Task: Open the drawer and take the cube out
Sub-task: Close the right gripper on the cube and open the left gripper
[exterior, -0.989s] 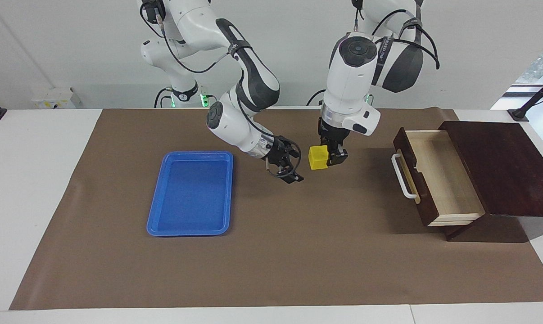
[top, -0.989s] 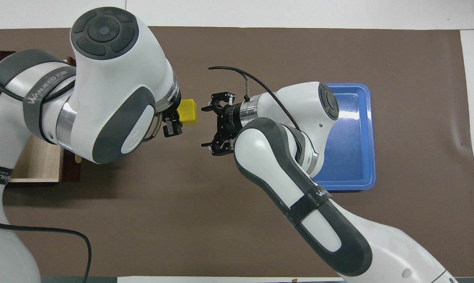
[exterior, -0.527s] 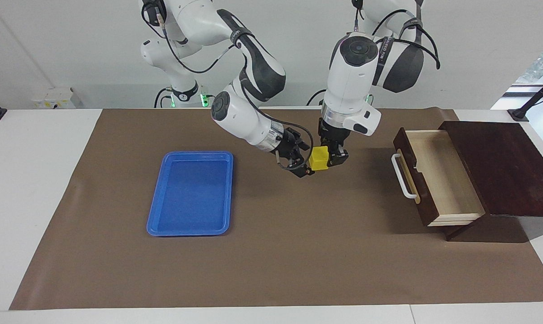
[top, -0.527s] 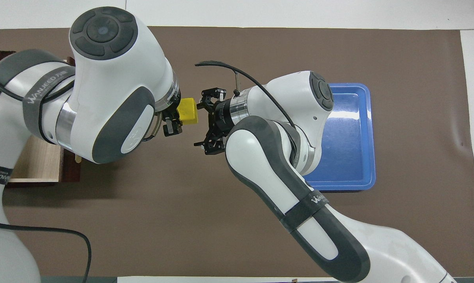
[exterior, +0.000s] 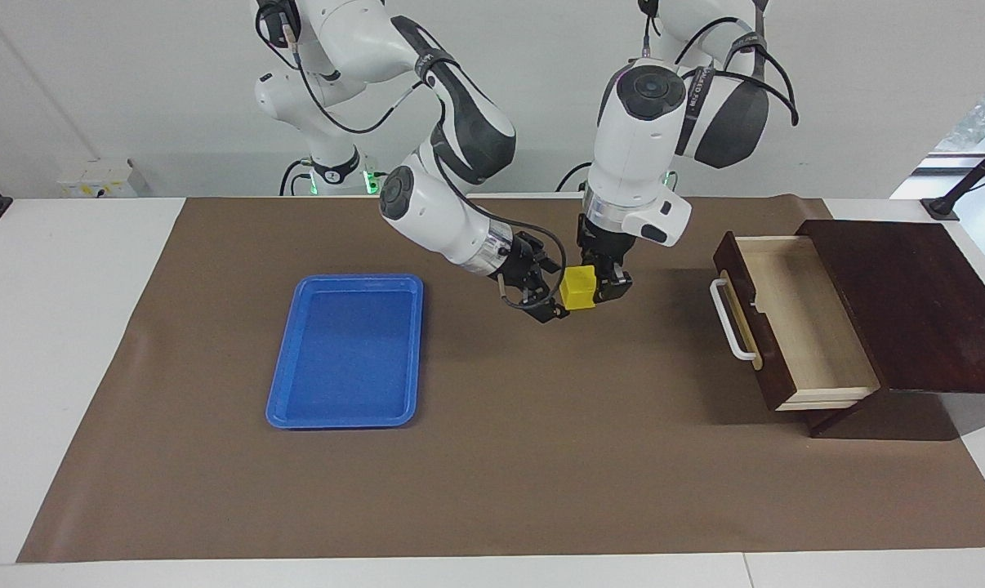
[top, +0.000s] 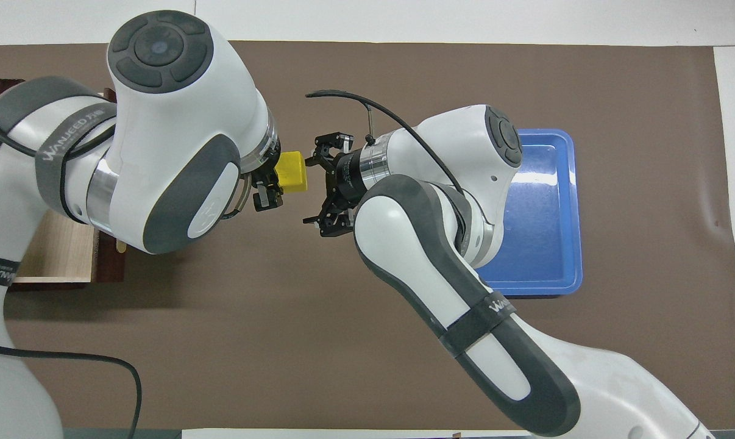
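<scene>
The yellow cube (exterior: 577, 287) (top: 292, 172) hangs above the brown mat, between the blue tray and the drawer. My left gripper (exterior: 595, 287) (top: 272, 180) points down and is shut on the cube. My right gripper (exterior: 553, 291) (top: 311, 191) comes in slanting down from the tray's side and is open. Its fingertips (top: 312, 161) stand right at the cube's free side; I cannot tell whether they touch it. The drawer (exterior: 795, 322) (top: 63, 250) is pulled out of the dark wooden box (exterior: 909, 298), its pale inside bare and its white handle (exterior: 729, 322) facing the cube.
The blue tray (exterior: 284, 384) (top: 571, 213) lies flat on the mat (exterior: 501, 457) toward the right arm's end, with nothing in it. My right arm's forearm crosses over part of the tray in the overhead view. The wooden box sits at the left arm's end of the table.
My right gripper has moved only a little, close by the cube, staying open. My left gripper has kept the cube almost still.
</scene>
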Robot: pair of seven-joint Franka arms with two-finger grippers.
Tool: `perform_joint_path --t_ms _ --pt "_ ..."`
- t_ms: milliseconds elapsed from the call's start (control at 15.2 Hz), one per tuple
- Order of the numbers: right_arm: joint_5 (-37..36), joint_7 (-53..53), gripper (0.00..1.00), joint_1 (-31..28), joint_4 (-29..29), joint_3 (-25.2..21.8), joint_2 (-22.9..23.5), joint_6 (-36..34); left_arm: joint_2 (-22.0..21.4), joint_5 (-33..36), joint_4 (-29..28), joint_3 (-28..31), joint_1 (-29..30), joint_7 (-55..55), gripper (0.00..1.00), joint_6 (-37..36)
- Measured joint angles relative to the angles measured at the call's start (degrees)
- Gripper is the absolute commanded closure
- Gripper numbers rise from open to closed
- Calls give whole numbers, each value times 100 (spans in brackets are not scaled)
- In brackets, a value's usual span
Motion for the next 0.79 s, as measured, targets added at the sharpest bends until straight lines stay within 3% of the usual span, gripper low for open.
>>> perform_joint_path --t_ms 791 --pt "1 5 1 6 183 24 -1 -49 10 0 -54 -19 -7 1 100 30"
